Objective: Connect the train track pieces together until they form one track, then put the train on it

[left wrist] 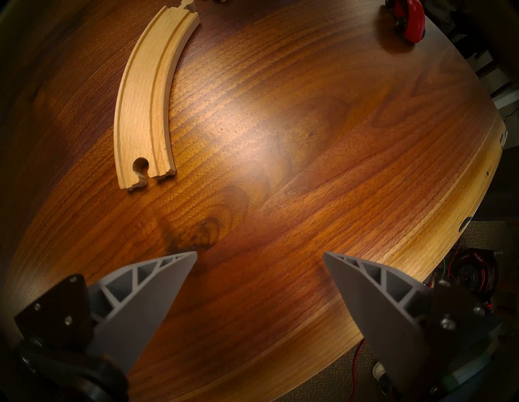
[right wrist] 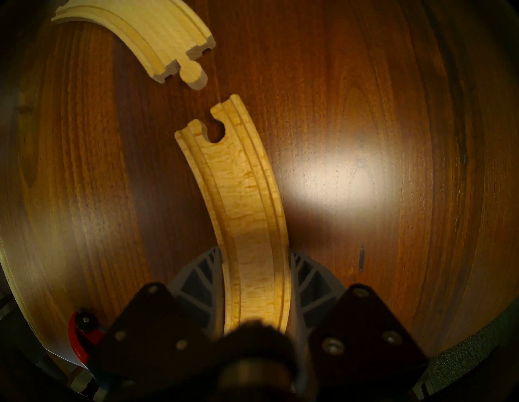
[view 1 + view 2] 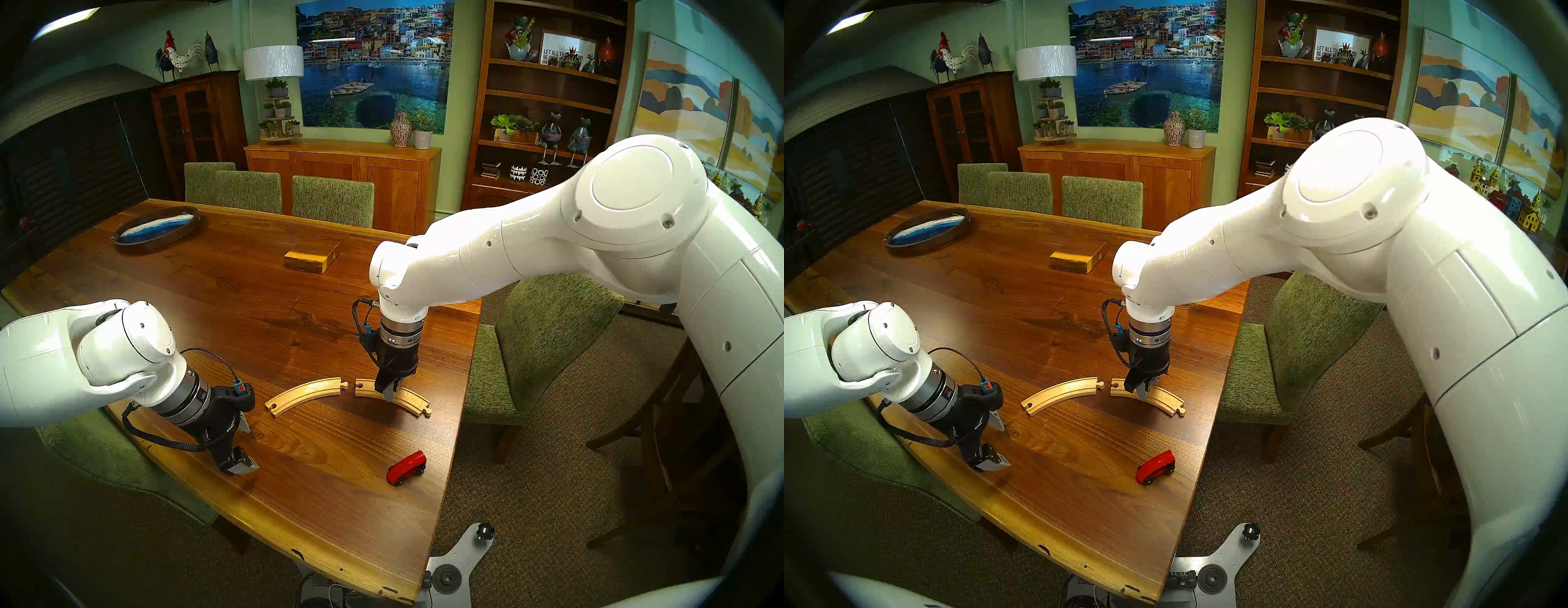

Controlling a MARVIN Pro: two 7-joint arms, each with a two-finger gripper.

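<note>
Right gripper (image 3: 389, 388) pinching the right curved track piece (image 2: 247, 196) across its sides, peg of the left piece (image 3: 303, 392) sitting just apart from its hole, left gripper (image 1: 259, 257) hovering wide open and empty, red train (image 3: 406, 468) waiting near the table (image 3: 254, 297) edge

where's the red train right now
In the head view the red train sits alone on the table near its right front edge, nearer the robot than the two track pieces and right of the open left claw.

Warm glare, dark fisheye rim
</note>
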